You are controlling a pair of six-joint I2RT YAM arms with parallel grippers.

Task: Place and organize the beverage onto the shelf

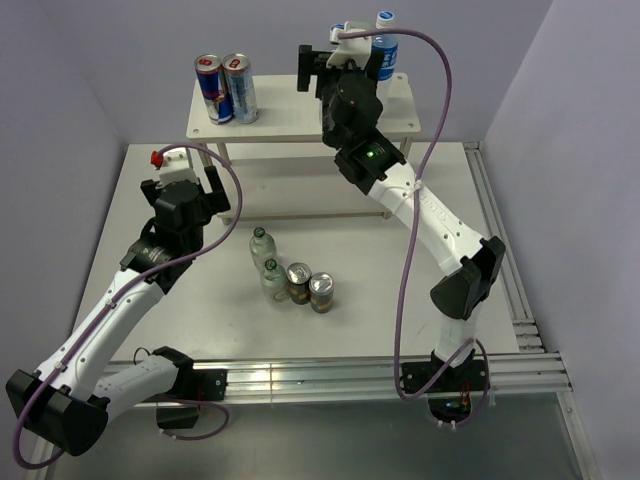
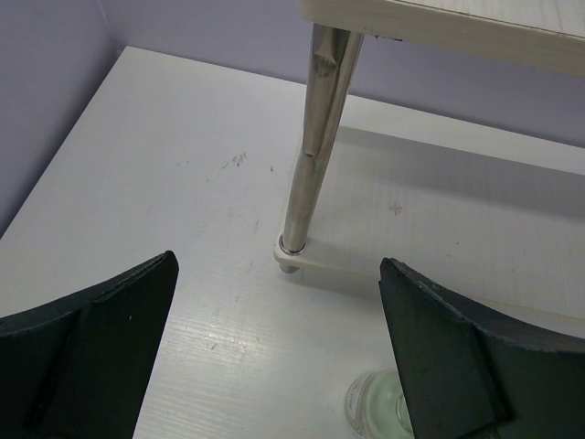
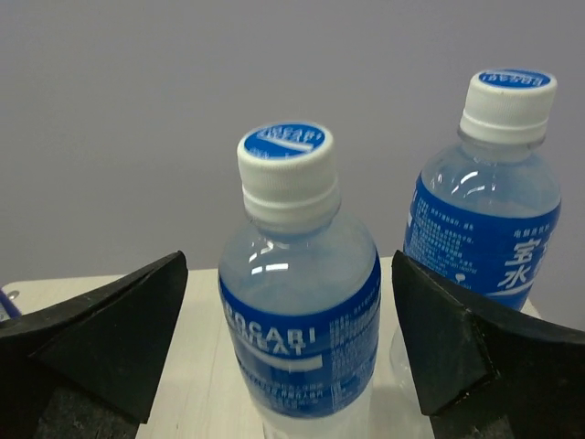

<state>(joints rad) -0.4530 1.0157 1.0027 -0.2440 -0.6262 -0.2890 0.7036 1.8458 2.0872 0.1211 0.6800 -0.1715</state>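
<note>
1. Shelf (image 1: 290,125): cream two-tier rack at the far side of the worktop (image 1: 400,300). Two tall blue-and-silver cans (image 1: 226,90) stood at the left end of its top board (not part of the set).
2. Pocari Sweat bottle (image 3: 302,302): upright at the right end of the top board. It stood between the fingers (image 3: 110,338) of the right gripper (image 3: 291,274), which were spread to either side and gripped nothing.
3. Second blue-labelled bottle (image 3: 489,192): upright, just beyond the first and to its right.
4. Green-capped bottles (image 1: 265,260), two, and dark cans (image 1: 310,287), two: upright in one cluster mid-worktop, not yet shelved.
5. Left gripper (image 2: 279,274): fingers (image 2: 91,347) wide apart and empty, facing the shelf's front-left leg (image 2: 306,155).
6. Judgement: four drinks awaited shelving, long axes vertical. The cluster lay to the right of the left fingers and back toward the bases. The left arm was the nearer, the right being up at the shelf.
</note>
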